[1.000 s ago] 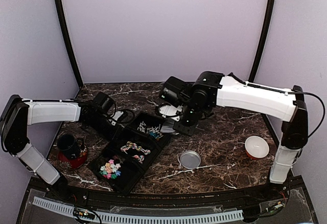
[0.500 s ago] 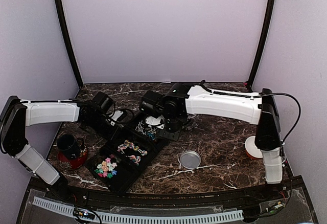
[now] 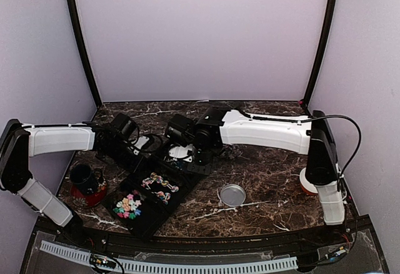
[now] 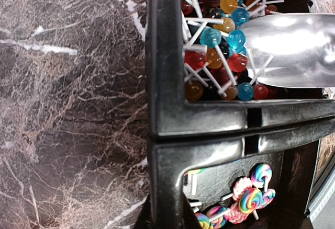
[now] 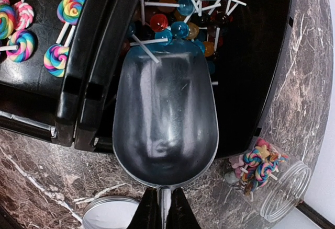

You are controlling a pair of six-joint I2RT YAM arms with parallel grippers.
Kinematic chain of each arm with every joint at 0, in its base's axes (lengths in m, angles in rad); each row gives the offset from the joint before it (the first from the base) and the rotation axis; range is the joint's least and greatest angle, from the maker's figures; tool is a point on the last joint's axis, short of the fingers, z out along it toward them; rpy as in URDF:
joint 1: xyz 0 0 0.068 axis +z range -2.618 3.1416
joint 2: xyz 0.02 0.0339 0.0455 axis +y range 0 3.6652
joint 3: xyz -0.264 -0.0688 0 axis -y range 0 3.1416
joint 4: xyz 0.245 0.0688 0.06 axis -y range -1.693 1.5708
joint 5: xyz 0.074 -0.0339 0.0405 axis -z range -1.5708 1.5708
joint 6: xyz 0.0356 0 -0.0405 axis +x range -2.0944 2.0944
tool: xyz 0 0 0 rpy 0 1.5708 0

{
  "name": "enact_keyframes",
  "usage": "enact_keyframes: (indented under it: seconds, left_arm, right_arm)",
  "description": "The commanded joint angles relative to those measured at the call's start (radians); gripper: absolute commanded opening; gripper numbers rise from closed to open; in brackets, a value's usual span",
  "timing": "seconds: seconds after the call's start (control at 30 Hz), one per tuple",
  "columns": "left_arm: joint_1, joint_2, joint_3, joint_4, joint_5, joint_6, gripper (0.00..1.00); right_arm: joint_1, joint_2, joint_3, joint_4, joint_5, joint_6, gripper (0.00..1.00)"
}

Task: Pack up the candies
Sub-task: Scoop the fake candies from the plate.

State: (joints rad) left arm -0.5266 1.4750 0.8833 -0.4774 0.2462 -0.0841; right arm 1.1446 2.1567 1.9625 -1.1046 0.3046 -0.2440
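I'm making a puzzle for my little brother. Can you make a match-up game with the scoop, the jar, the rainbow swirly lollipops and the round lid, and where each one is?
Things:
1. metal scoop
2. glass jar
3. swirl lollipops
4. round lid

Places:
A. flat on the marble table, near the front
B. held by the right end effector, over the ball lollipops
C. beside the black tray, some sweets inside
D. in the tray's middle compartment

Pairs: 1-B, 2-C, 3-D, 4-A
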Motion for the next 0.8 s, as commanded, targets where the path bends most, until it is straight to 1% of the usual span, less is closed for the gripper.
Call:
enact_keyframes:
  seconds: [0.0,0.23,0.4,0.57,0.77]
  left_arm:
    - [0.001,-0.076,0.021,0.086,0.099,-0.016,0.00]
    - [0.001,-0.080,0.020,0.086,0.106,-0.015,0.00]
    - [-0.001,-0.082,0.021,0.089,0.112,-0.014,0.00]
    - [-0.001,-0.084,0.018,0.093,0.115,-0.021,0.00]
    - [0.001,-0.084,0.019,0.085,0.086,-0.029,0.00]
  right_arm:
    - [0.001,0.035,-0.032,0.071,-0.115,-0.040,0.00]
    - [-0.035,0.108,-0.050,0.203,-0.206,0.025,0.00]
    - [-0.045,0.119,-0.087,0.351,-0.194,0.090,0.00]
    - [-0.050,0.051,-0.224,0.550,-0.192,0.121,0.00]
    - [-0.055,-0.060,-0.408,0.745,-0.170,0.140,0.00]
